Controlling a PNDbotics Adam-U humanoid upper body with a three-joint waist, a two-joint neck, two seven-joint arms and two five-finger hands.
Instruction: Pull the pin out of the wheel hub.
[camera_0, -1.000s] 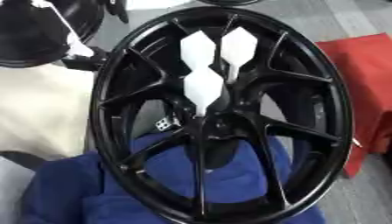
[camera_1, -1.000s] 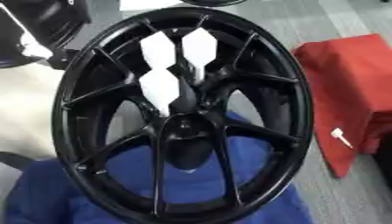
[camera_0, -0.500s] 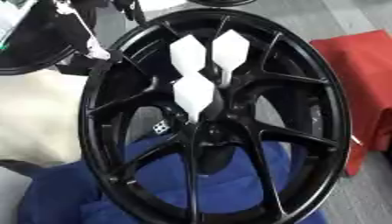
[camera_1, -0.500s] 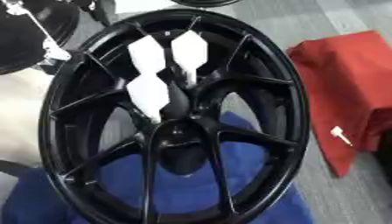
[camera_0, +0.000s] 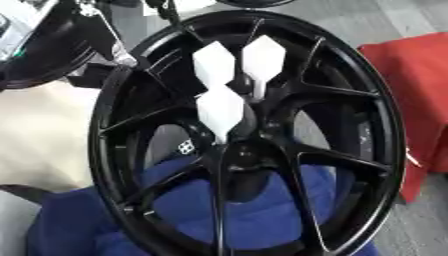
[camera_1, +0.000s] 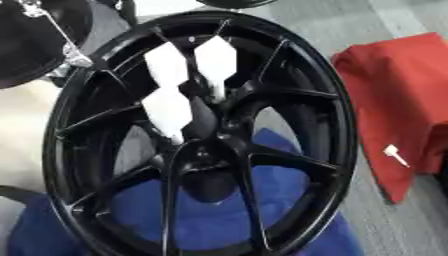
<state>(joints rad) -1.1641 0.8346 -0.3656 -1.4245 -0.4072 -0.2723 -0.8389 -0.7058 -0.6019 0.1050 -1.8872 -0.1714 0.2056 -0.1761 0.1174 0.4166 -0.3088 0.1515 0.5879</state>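
Glossy black spoked alloy wheel (camera_0: 262, 150) propped on crumpled blue cloth (camera_0: 188, 210); three white flat-headed plastic pins (camera_0: 219, 107) in hub; red cloth (camera_1: 394, 90) beside; left hand in view at upper left, grip cannot tell

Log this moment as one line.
wheel: upright on blue cloth | pins: three white, in hub | hands: left in view at upper left

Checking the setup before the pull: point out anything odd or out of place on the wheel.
Three white pins stick out of the black wheel near its hub, bunched together. Blue cloth shows behind its lower spokes. No damage or spill stands out. The left hand shows at the upper left.
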